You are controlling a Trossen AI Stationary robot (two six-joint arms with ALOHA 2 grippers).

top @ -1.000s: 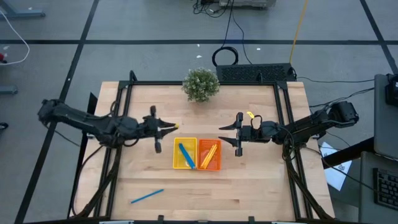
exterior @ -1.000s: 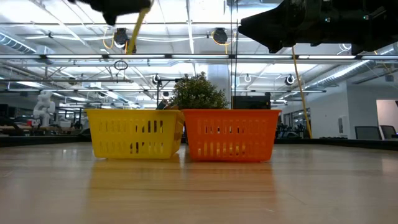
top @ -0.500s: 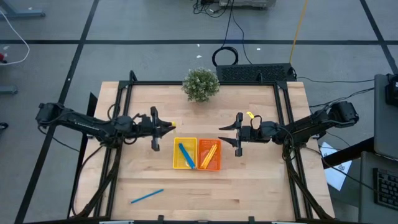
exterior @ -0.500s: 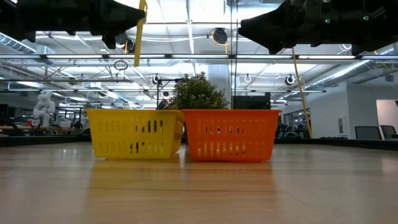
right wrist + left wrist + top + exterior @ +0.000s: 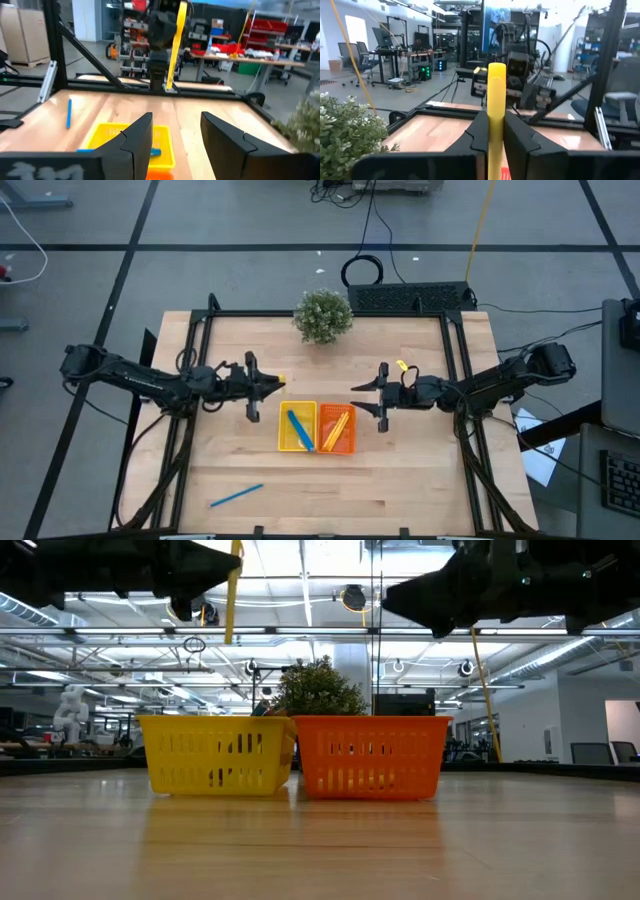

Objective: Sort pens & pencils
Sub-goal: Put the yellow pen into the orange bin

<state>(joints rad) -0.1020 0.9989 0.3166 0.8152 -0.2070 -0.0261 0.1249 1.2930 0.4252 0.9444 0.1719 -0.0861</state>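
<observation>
My left gripper (image 5: 278, 384) is above the table, left of the trays, shut on a yellow pencil (image 5: 496, 100) that also shows in the low view (image 5: 233, 600) and the right wrist view (image 5: 176, 40). My right gripper (image 5: 358, 397) hovers open to the right of the trays, fingers apart (image 5: 176, 135). A blue pen (image 5: 299, 429) lies in the yellow tray (image 5: 284, 442). Yellow pencils (image 5: 336, 424) lie in the orange tray (image 5: 349, 446). Another blue pen (image 5: 236, 496) lies flat on the table near its near-left corner. My left gripper pinches the yellow pencil's shaft (image 5: 496, 125) between its two fingers. The fingers come in level from the table's left and lie across the pencil. The pencil stands upright and is lifted clear; its upper end (image 5: 496, 67) stands above the fingers and its lower end (image 5: 229, 638) hangs below.
A small potted plant (image 5: 323, 315) stands at the table's far edge behind the trays. The two trays sit side by side at mid-table (image 5: 217, 753) (image 5: 370, 755). A black frame runs around the table (image 5: 330, 313). Bare wood lies toward the near edge.
My left gripper has moved a little toward the trays and come lower in the low view. The yellow pencil it holds has turned from tilted to upright.
</observation>
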